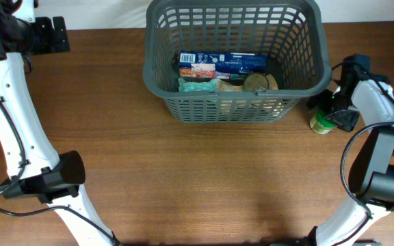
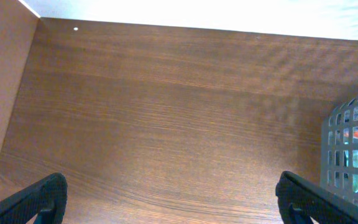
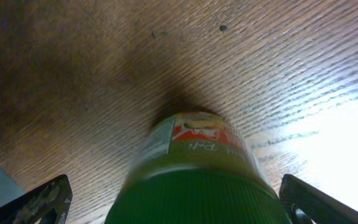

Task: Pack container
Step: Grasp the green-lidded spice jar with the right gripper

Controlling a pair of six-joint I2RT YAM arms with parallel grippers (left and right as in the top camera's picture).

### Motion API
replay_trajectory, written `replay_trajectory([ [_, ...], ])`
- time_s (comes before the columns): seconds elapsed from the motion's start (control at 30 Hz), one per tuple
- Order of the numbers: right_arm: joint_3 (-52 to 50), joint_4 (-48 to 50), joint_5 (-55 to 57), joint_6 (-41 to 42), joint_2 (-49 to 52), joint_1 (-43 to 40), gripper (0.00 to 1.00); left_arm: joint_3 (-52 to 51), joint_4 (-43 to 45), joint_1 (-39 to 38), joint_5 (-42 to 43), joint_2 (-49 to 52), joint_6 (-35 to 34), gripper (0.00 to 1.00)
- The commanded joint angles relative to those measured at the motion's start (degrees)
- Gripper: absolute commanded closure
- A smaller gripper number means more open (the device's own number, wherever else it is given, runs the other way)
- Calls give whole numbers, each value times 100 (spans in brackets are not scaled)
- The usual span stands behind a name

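A dark grey basket (image 1: 183,109) stands at the far middle of a wooden table (image 1: 204,178); inside it lie a blue box (image 1: 228,63) against the far wall, a teal packet (image 1: 200,85) in front of the box, and a round can (image 1: 258,82) to the right of the packet, along with other items too crowded to make out; one slotted corner of the basket (image 2: 353,149) shows at the right edge of the left wrist view.

The left claw (image 1: 50,34) hangs at the table's far left corner, well apart from the basket; seen from its wrist, the left claw (image 2: 173,199) is spread wide over bare wood with nothing between its fingers (image 2: 33,199).

The right claw (image 1: 330,113) sits just beside the basket's right wall, over a small green-capped bottle (image 1: 320,125) standing on the table; in the wrist view the right claw (image 3: 179,205) is spread wide on either side of the bottle (image 3: 194,155), its fingers (image 3: 42,199) clear of the cap, so nothing is gripped.
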Motion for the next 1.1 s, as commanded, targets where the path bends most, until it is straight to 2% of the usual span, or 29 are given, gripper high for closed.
replay_trajectory([
  [0.0,-118,164,50,48,-9,74,3,-13,-7,9,22,24,-55,1],
  [0.13,-118,267,52,76,-9,74,6,-13,-7,9,22,24,-52,1],
  [0.43,-118,243,50,92,-9,74,22,-13,-7,9,22,24,-55,1],
  [0.53,-118,216,52,90,-9,74,37,-13,-7,9,22,24,-55,1],
  [0.8,-46,164,118,87,-20,20,41,-13,-7,9,22,24,-55,1],
  [0.97,769,-463,275,85,-254,-313,58,-13,-7,9,22,26,-52,1],
  [1.07,1849,-1150,271,87,-540,-610,62,-13,-7,9,22,24,-55,1],
])
